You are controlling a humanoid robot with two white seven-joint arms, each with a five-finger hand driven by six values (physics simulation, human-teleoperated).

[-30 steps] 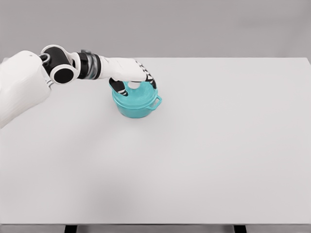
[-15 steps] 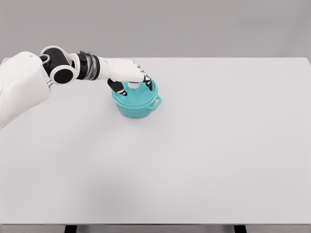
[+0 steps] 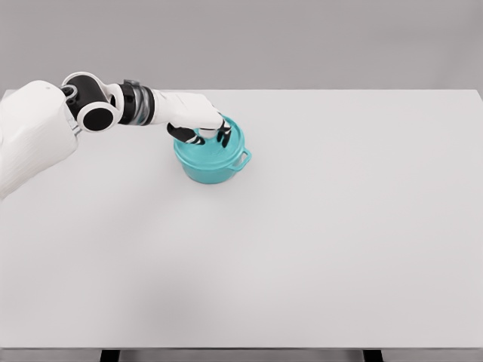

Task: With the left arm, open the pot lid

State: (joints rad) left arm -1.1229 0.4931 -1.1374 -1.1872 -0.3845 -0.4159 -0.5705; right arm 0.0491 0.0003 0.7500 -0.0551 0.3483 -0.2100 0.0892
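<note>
My left arm [image 3: 45, 132] reaches in from the left edge, across the white table [image 3: 317, 226]. My left hand [image 3: 198, 121] sits on top of the teal pot [image 3: 212, 160], which stands on the table's far left part. My fingers [image 3: 224, 136] are curled down and closed around the knob on the lid [image 3: 223, 148]. The lid still rests on the pot.

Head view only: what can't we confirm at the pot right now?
- Lid knob: hidden under the left hand, so a real grip is unconfirmed.
- Lid seating on the teal pot: any gap too small to tell.
- Pot's far-left handle: hidden behind the hand.
- Right arm: out of frame.
</note>
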